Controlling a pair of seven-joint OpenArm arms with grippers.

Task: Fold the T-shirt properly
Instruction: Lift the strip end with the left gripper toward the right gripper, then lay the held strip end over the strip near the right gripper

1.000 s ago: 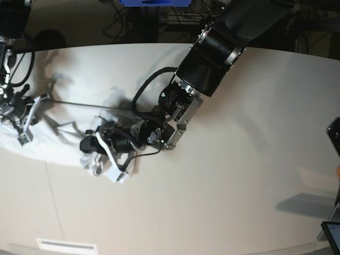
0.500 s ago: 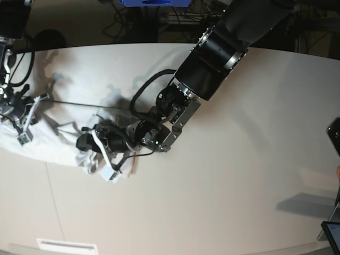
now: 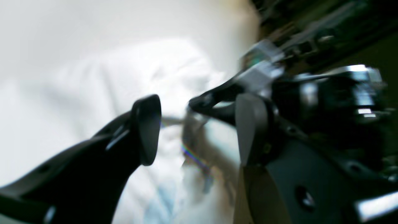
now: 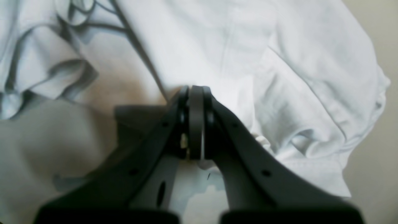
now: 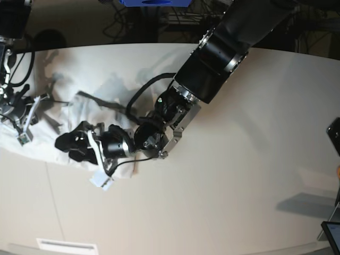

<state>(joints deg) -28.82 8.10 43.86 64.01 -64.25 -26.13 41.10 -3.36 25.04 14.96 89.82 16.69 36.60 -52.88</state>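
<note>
Left gripper [image 3: 196, 130] spread, nothing between fingers, blurred T-shirt [image 3: 149, 77] beyond. Right wrist view only: right gripper [image 4: 196, 124] pressed together, pinching T-shirt [image 4: 236, 46] cloth.

Off-white tabletop [image 5: 239, 175] spreading out below and to the right of the left claw [image 5: 82, 154], with a pale slotted strip [image 5: 66, 246] below it near the front edge. Well beyond the claw, past the table's back edge: a blue object [image 5: 154, 2] and tangled dark cables [image 5: 133, 24]. Far across from the claw, at the right border, a dark slab [image 5: 334, 135] and a screen corner [image 5: 332, 234].
</note>
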